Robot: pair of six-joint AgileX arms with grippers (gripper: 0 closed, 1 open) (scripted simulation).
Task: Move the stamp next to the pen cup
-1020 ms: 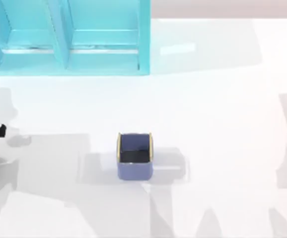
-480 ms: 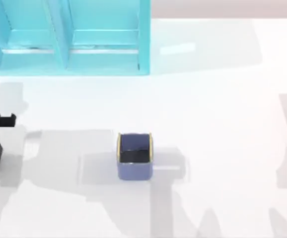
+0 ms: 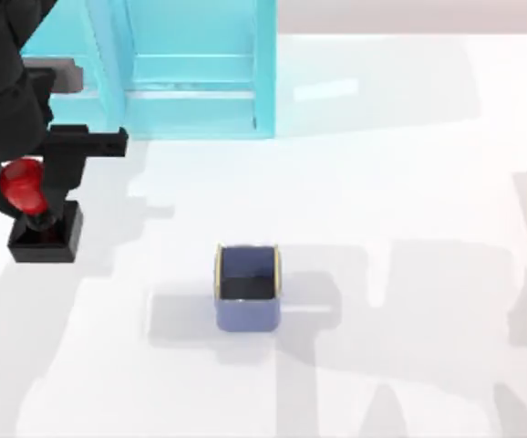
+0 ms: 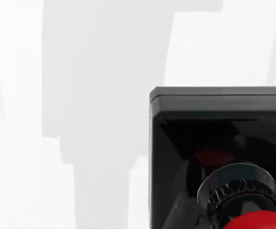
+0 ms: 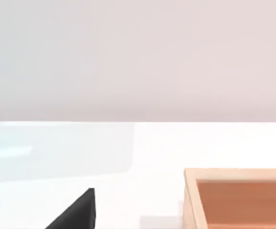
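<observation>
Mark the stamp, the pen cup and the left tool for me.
stamp (image 3: pixel 22 182): top view, on its red knob.
pen cup (image 3: pixel 247 314): top view, on its blue front wall.
left tool (image 3: pixel 40 196): top view, at the stamp's knob.

You get bright, even light; white table (image 3: pixel 409 182) near washed out. Soft grey overlapping shadows spread across it. Faint glare patch beside turquoise shelf unit (image 3: pixel 191 82).

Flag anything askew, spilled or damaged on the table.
Nothing stands out. The pen cup sits upright mid-table, the stamp hangs level in the left gripper at the table's left, and the shelf unit looks intact.
</observation>
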